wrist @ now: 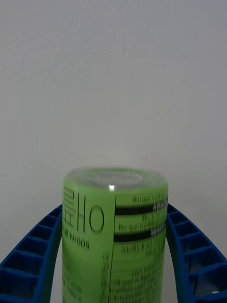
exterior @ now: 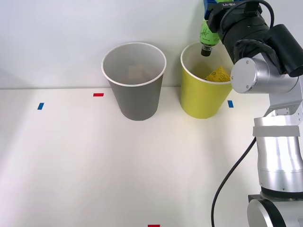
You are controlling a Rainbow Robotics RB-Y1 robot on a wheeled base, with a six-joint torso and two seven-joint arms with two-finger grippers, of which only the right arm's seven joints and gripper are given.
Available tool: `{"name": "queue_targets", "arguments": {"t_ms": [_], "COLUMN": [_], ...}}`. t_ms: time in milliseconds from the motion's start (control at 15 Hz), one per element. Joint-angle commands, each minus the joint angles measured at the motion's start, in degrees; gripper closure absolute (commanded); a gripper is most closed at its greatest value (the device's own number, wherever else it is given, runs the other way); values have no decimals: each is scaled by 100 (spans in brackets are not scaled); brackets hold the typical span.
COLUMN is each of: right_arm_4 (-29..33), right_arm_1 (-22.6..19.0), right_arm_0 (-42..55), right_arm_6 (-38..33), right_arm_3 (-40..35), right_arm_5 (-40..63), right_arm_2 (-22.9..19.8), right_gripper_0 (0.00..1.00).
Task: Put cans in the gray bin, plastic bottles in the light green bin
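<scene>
1. The bottle [exterior: 207, 35] hangs cap down in the claw [exterior: 213, 21], and its black cap is just above the rim of the green bin [exterior: 201, 101], on the far side of the opening.
2. The claw is letting go of the bottle: in the wrist view the blue fingers [wrist: 35, 258] are on both sides of the green label.
3. Below the claw, inside the green bin, lies a yellow thing [exterior: 218, 74]; I think it is a wrapper, but little of it can be seen.
4. Risk: the cap seems close to the far rim, not over the middle. As the claw lets go here, the bottle may hit the white edge and tip out behind the bin.
5. Risk: the gray bin [exterior: 136, 99] stands near, to the claw's left, so a sideways swing could drop the bottle in the wrong one.
6. Room: there is free space above both bins, and the table [exterior: 94, 165] in front of them is open.
</scene>
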Motion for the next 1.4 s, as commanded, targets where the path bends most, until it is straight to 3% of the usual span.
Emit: {"name": "queue_targets", "arguments": {"t_ms": [67, 267, 467, 1000, 1200, 1400], "right_arm_4": [102, 84, 5, -92, -153, -215], "right_arm_1": [-42, -306, -640, -1317, -1343, -1088], "right_arm_0": [3, 179, 935, 3791, 4986, 5962], "right_arm_6": [96, 131, 87, -106, -220, -282], "right_arm_3": [0, 0, -202, -3015, -3322, -3313], "right_arm_5": [-2, -284, -1497, -1602, -2463, -3158], "right_arm_2": [63, 301, 872, 977, 1118, 1391], "right_gripper_0": [0, 0, 0, 0, 0, 0]}}
